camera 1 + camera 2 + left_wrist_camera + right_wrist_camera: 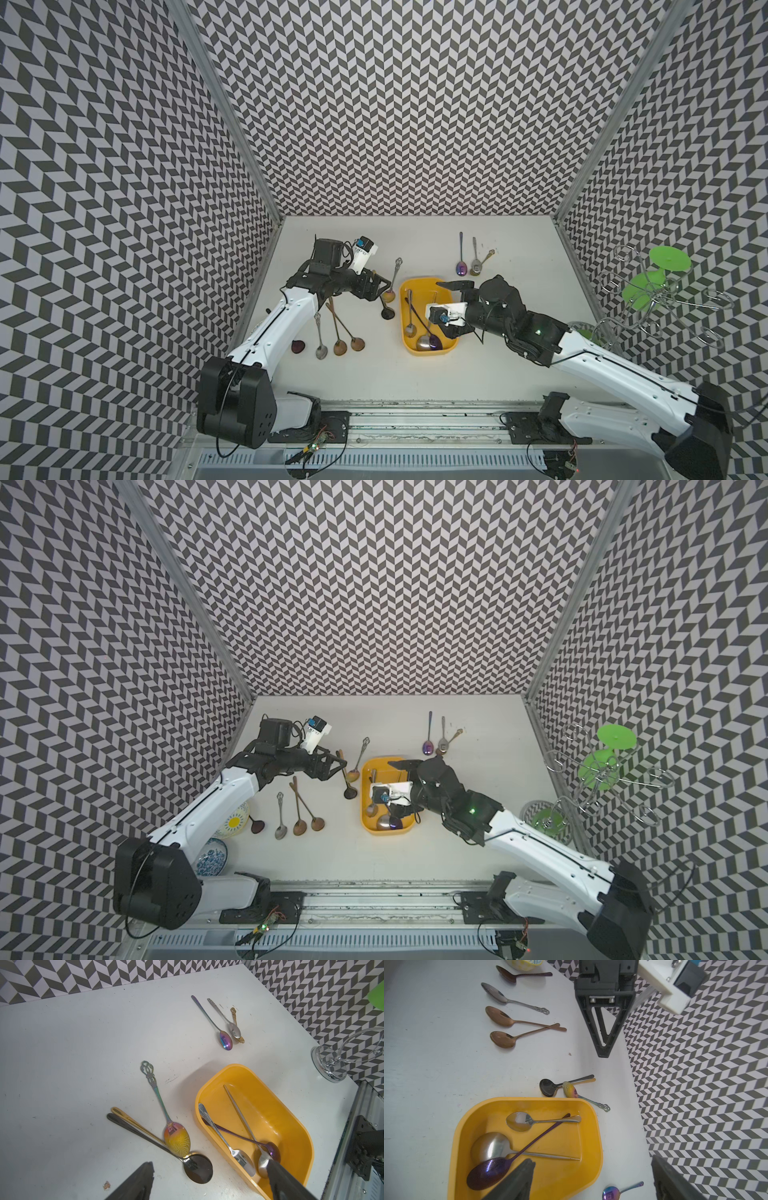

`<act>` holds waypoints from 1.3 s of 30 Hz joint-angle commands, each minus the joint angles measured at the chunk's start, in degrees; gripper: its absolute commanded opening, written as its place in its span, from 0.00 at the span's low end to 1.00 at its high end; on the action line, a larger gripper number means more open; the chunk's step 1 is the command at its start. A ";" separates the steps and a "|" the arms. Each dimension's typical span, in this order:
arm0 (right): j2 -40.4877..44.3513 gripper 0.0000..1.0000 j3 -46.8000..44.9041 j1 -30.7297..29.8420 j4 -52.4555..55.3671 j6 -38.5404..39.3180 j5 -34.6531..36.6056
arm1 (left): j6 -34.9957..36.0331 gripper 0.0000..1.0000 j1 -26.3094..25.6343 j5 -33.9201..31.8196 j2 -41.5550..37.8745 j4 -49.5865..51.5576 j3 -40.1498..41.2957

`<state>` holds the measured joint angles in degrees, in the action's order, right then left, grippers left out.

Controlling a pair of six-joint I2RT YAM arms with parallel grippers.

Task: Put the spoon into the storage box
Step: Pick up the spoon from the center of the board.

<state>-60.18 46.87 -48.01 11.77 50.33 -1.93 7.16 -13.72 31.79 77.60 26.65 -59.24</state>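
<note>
Since the left gripper (209,1163) hangs wide open and empty with the black spoon (198,1167) below the gap between its fingers, tangled with the rainbow spoon (176,1142) and gold spoon (128,1119), closing could drag all three, tbh, while the right gripper (591,1158), equally wide and empty, has one finger over the storage box (529,1099).

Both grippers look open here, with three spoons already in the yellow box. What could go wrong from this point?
1. The left gripper hovers over a black spoon, a slim gold spoon and an ornate rainbow-bowled spoon that overlap; a pinch may lift or drag two.
2. That pile lies close to the yellow plastic storage box, so a finger could nudge its wall.
3. The open right gripper has a finger near the purple spoon; pulling away could snag it.
</note>
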 commanded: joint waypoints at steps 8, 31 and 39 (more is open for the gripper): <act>11.39 1.00 -5.97 2.51 -7.92 -21.41 13.90 | -3.27 0.81 -3.24 -6.32 10.65 3.69 -9.18; 29.69 1.00 -21.44 8.70 -14.98 -38.13 30.05 | -4.08 0.50 -10.19 -21.30 37.23 12.95 -29.44; 31.04 1.00 -22.48 10.10 -16.08 -37.93 29.23 | -3.91 0.45 -11.60 -22.94 41.65 13.77 -31.43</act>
<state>-30.28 25.04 -38.54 -0.30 12.91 27.57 3.29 -24.38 10.33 117.89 38.89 -88.33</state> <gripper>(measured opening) 0.996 0.456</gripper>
